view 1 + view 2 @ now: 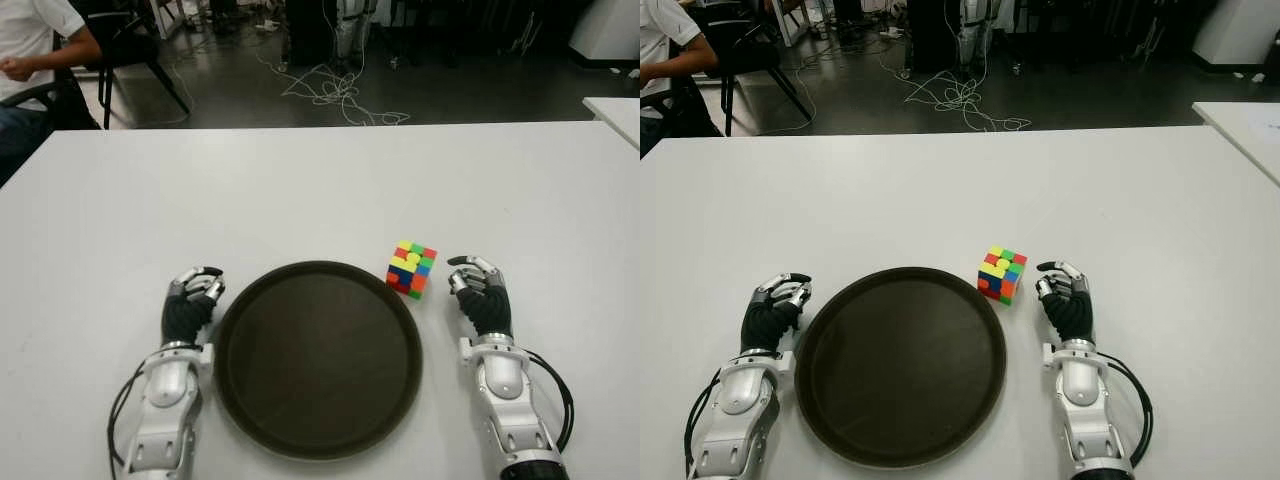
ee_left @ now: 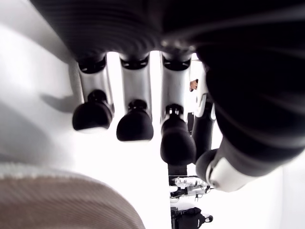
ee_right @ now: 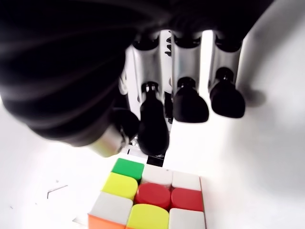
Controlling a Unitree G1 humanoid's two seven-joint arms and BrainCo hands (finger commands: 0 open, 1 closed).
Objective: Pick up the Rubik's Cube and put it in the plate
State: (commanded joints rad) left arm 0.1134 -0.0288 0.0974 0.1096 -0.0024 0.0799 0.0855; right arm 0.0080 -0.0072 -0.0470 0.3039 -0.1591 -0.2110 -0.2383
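Observation:
The Rubik's Cube (image 1: 411,269) sits on the white table (image 1: 300,190), just off the far right rim of the round dark plate (image 1: 300,350). The plate has nothing in it. My right hand (image 1: 472,280) is on the table a few centimetres to the right of the cube, fingers loosely bent and holding nothing. In the right wrist view the cube (image 3: 152,200) lies just beyond the fingertips (image 3: 189,105), apart from them. My left hand (image 1: 197,288) shows beside the plate's left rim, relaxed and holding nothing.
A person (image 1: 30,40) sits on a chair at the far left, beyond the table. Cables (image 1: 335,95) lie on the floor behind the table's far edge. The corner of another white table (image 1: 615,110) shows at the far right.

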